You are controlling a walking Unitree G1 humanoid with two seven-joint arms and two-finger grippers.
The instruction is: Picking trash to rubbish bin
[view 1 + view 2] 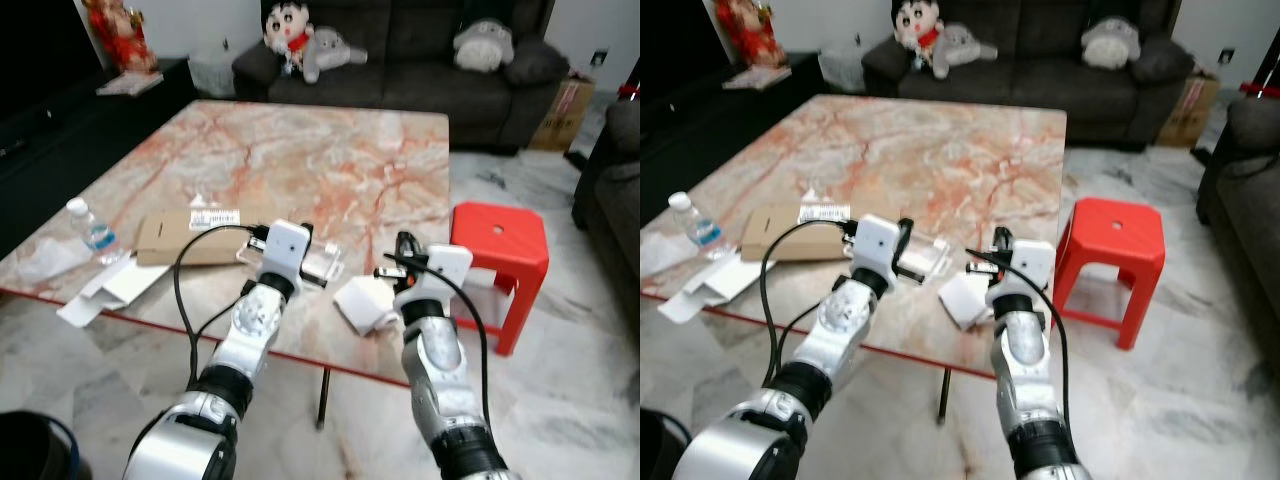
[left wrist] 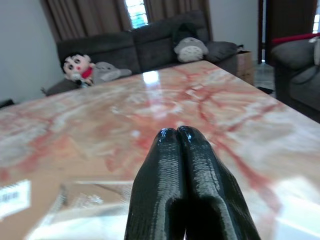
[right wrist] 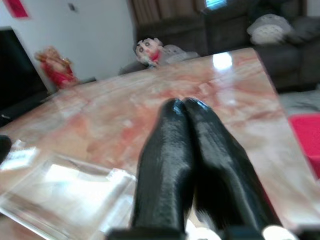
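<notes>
Bin: your nearest thing, a dark rubbish bin (image 1: 35,445) on the floor at your lower left, well apart from the trash.
Bottle: a clear water bottle (image 1: 92,232) stands upright near the tabletop's left edge.
White carton: a flattened white carton (image 1: 110,290) overhangs the front edge just beside the bottle.
Cardboard: a flat brown cardboard piece (image 1: 185,238) with a white label lies further in.
Left claw: your left claw (image 2: 180,150) has its fingers pressed together, empty, over the clear plastic tray (image 1: 322,262); I judge it staged for a reach.
Crumpled paper: white paper (image 1: 365,303) sits at the front edge between your arms.
Right claw: your right claw (image 3: 185,117) is likewise pinched closed with nothing in it, beside that paper.
Tabletop: pink-veined marble tabletop (image 1: 330,150), glossy, so thin pieces may slide.
Room: red stool (image 1: 500,250) at right, dark sofa (image 1: 420,45) with plush toys (image 1: 300,35) behind.
</notes>
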